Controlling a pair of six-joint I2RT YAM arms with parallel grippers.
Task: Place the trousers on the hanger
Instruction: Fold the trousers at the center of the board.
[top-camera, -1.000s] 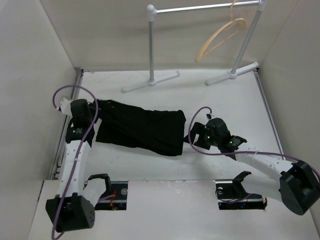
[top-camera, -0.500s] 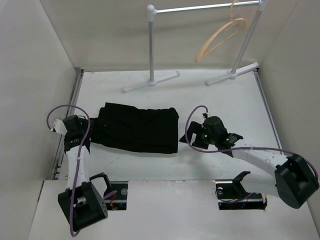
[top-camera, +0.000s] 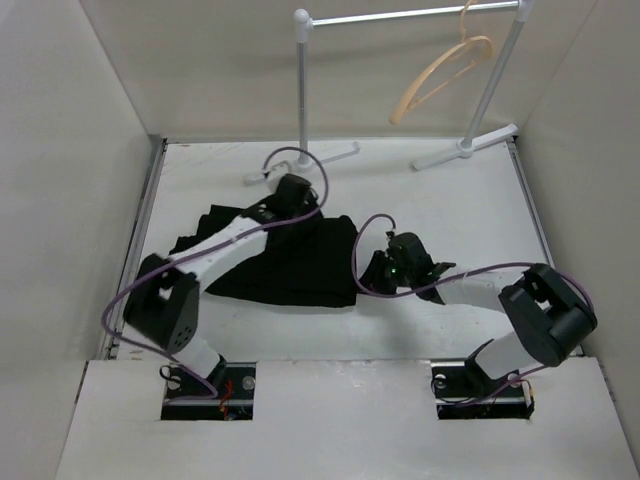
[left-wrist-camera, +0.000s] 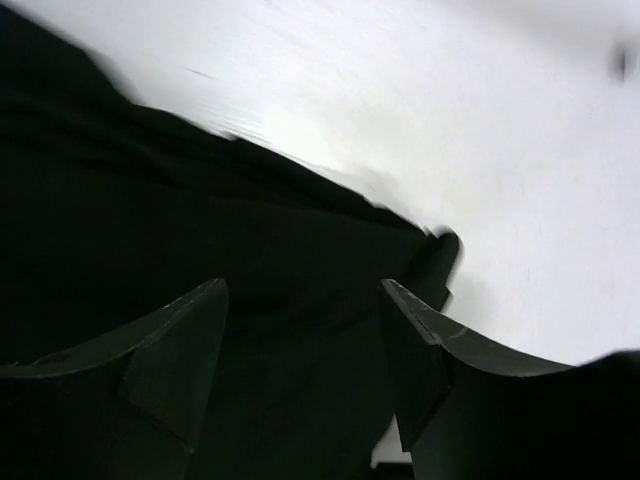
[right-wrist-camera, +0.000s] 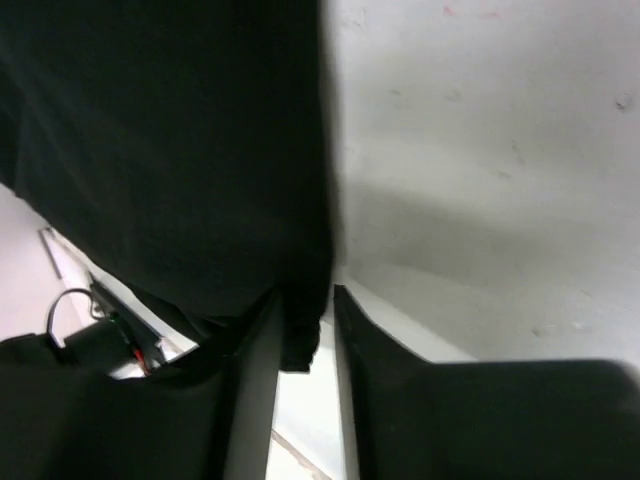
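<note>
Black trousers (top-camera: 290, 268) lie folded on the bench (top-camera: 450, 200); the hanger (top-camera: 440, 72) hangs on the rail (top-camera: 400, 15). The left tool (left-wrist-camera: 300, 292) is wide above the cloth; the right tool (right-wrist-camera: 307, 330) is narrow, pinching the trousers' edge.

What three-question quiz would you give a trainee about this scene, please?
1. True or false: the hanger lies flat on the table.
2. Which gripper is pinching an edge of the trousers? A) left gripper B) right gripper C) neither
3. Fill in: the left gripper's jaws stand ___ above the trousers.

Key: 1. False; it hangs from the white rail. 2. B. 3. open.
</note>
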